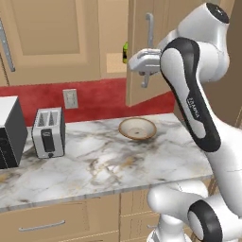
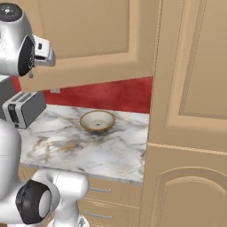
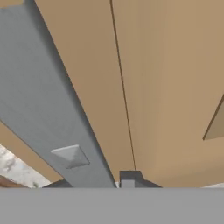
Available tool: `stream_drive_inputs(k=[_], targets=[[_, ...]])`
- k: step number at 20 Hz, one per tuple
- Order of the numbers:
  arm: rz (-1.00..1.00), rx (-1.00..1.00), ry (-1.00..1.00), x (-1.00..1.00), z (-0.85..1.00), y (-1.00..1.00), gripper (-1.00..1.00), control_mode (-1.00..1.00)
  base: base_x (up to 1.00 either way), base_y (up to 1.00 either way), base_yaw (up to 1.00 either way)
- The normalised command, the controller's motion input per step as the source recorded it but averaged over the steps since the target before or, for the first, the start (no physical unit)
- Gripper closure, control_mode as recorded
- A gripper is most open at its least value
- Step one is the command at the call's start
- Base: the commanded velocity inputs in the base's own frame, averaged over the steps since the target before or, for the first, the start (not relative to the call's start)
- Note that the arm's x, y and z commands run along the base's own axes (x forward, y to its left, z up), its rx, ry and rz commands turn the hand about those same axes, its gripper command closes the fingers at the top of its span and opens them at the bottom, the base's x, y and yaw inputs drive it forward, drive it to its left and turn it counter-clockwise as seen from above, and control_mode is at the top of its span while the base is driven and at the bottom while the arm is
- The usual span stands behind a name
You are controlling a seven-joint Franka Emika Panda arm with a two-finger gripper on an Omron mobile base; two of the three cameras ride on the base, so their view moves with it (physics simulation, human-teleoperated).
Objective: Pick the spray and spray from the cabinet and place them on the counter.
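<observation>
**A:** Where do you stand right now? Your gripper (image 1: 145, 78) is up at the cabinet door (image 1: 142, 52), and in the hand view the silver bar handle (image 3: 48, 109) runs right past the fingertips (image 3: 127, 178). The jaws are closed down tight, apparently on that handle, though the contact itself is hidden.

**B:** And the sprays?

**A:** You can see a sliver of the green spray bottle (image 1: 125, 52) in the gap left of the door, standing on the shelf inside the cabinet (image 1: 113, 62). The white one is hidden from you. The counter (image 1: 104, 160) below has a free stretch of marble between the toaster (image 1: 48, 132) on the left and the cream bowl (image 1: 137, 128) further right.

**B:** How should I expect the bottle to handle?

**A:** Likely light, rigid plastic with a smooth, somewhat slippery wall. It looks tall for its base, so a nudge could tip it on the shelf. I'd take it around the body, below the top, with the fingers on either side and level. Avoid the trigger head: it is uneven and could twist in your grip. Set it down upright, clear of the bowl.
</observation>
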Motion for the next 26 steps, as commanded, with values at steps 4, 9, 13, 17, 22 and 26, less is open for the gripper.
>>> stream_drive_inputs(k=[4,9,13,17,22,26], targets=[[0.10,0.11,-0.02,-0.48,0.00,-0.54,1.00,-1.00,0.00,0.00,0.00],[0.05,0.11,-0.02,-0.43,-0.01,-0.58,1.00,-1.00,0.00,0.00,0.00],[0.02,0.10,-0.02,-0.42,-0.04,-0.53,1.00,-1.00,0.00,0.00,0.00],[0.03,0.10,0.00,-0.31,-0.01,-0.62,1.00,-1.00,0.00,0.00,0.00],[0.04,0.05,0.00,-0.11,0.00,-0.38,1.00,-1.00,0.00,0.00,0.00],[0.05,0.00,0.01,0.00,0.00,-0.27,1.00,-1.00,0.00,0.00,0.00]])
